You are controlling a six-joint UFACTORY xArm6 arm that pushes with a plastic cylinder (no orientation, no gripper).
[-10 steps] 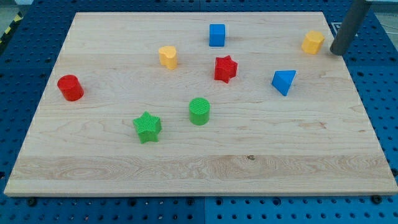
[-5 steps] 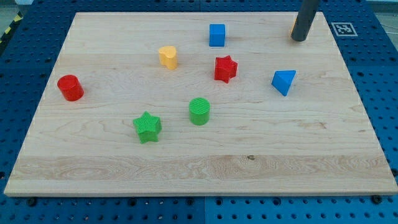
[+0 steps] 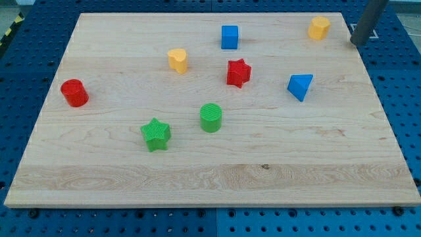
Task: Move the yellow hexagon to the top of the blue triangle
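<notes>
The yellow hexagon [image 3: 320,28] sits near the board's top right corner. The blue triangle [image 3: 300,86] lies below it and a little to the view's left, well apart. My tip [image 3: 357,43] is at the board's right edge, right of the hexagon and slightly lower, with a clear gap between them. It is above and to the right of the blue triangle.
A blue cube [image 3: 229,37] is at top centre, with a red star [image 3: 239,72] below it. A second yellow block [image 3: 177,60], a red cylinder [image 3: 74,93], a green star [image 3: 156,134] and a green cylinder [image 3: 211,118] lie further left on the wooden board [image 3: 329,164].
The yellow hexagon has shifted up and to the left. My tip swept left over it, then came back to the board's right edge.
</notes>
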